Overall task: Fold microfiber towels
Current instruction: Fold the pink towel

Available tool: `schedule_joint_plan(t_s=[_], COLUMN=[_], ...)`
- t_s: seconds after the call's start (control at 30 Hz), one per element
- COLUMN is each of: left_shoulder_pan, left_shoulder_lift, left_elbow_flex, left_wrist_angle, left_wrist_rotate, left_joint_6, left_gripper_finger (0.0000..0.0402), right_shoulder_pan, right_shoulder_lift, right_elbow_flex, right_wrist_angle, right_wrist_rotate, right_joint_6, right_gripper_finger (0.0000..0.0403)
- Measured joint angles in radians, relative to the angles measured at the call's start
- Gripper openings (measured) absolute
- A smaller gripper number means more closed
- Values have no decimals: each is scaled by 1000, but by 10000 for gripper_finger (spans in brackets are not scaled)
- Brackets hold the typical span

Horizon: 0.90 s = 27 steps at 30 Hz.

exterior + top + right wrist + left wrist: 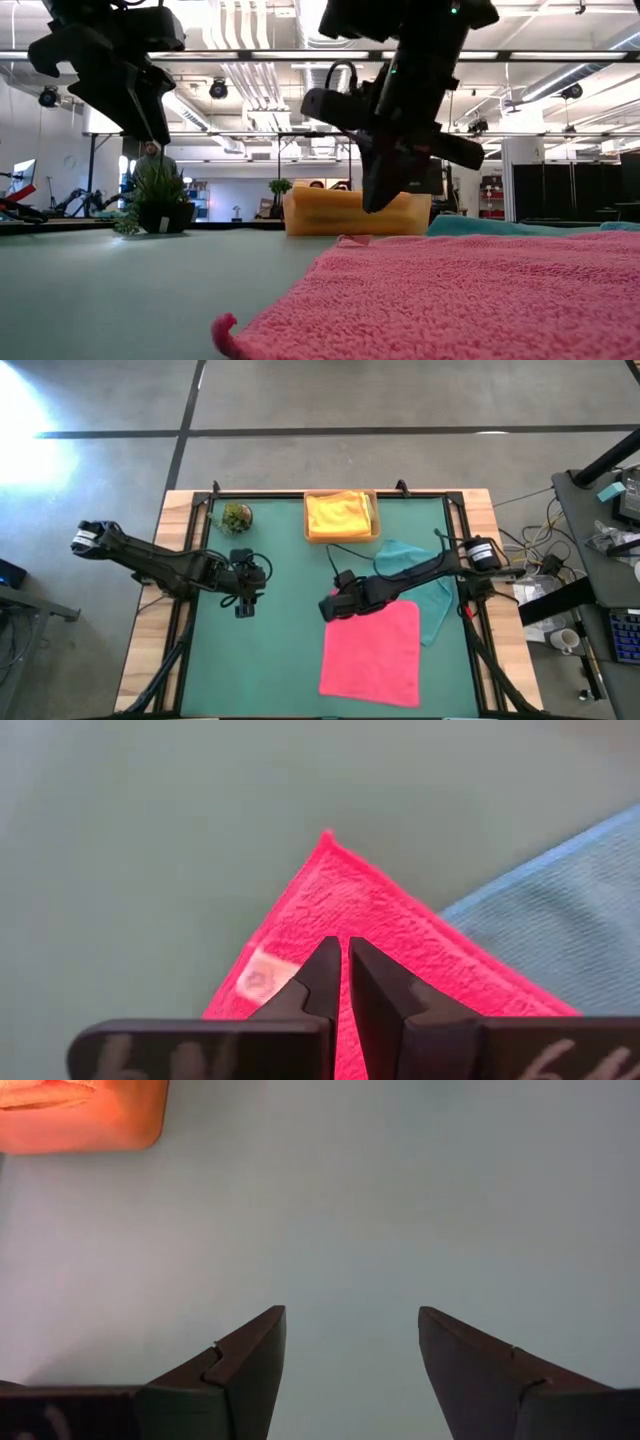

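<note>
You are working with the pink towel point(372, 652) lying flat at lower centre of the high view, the teal towel point(422, 585) just beside it. The right gripper point(344, 960) is hovering closed over the pink corner, gripping nothing; descending closed risks pushing and bunching that corner. The left gripper point(352, 1342) is waiting open over bare mat. The corner label point(261, 978) is unreadable.

- The pink towel point(330, 920) under the right pincer's point(345, 948) tips is nubby, matt pile with a stitched hem and a small sewn label.
- The teal towel point(560, 910) beside it has a finer weave.
- The table mat point(400, 1200) below the left pincer point(350, 1342) looks smooth, matt green.
- The pincer fingers point(240, 1360) look like dark matt plastic.
</note>
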Motion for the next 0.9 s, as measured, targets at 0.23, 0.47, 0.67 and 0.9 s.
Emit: schedule_joint_plan(t_s=[0.23, 0.47, 0.67, 0.9], left_shoulder_pan=[0, 0, 0, 0], left_shoulder_lift=[0, 0, 0, 0], left_elbow_flex=[0, 0, 0, 0], left_wrist_angle=[0, 4, 10, 66], left_wrist_rotate=[3, 3, 3, 3], left_joint_6=[2, 43, 44, 45], left_gripper_finger=[212, 212, 212, 212], right_shoulder_pan=[-9, -9, -12, -61], right_shoulder_lift=[60, 119, 157, 164], right_elbow_flex=[-1, 2, 2, 6], right_wrist_angle=[23, 138, 315, 362], right_wrist_rotate=[-34, -81, -94, -130], right_joint_6=[27, 17, 6, -4], right_gripper_finger=[18, 18, 18, 18])
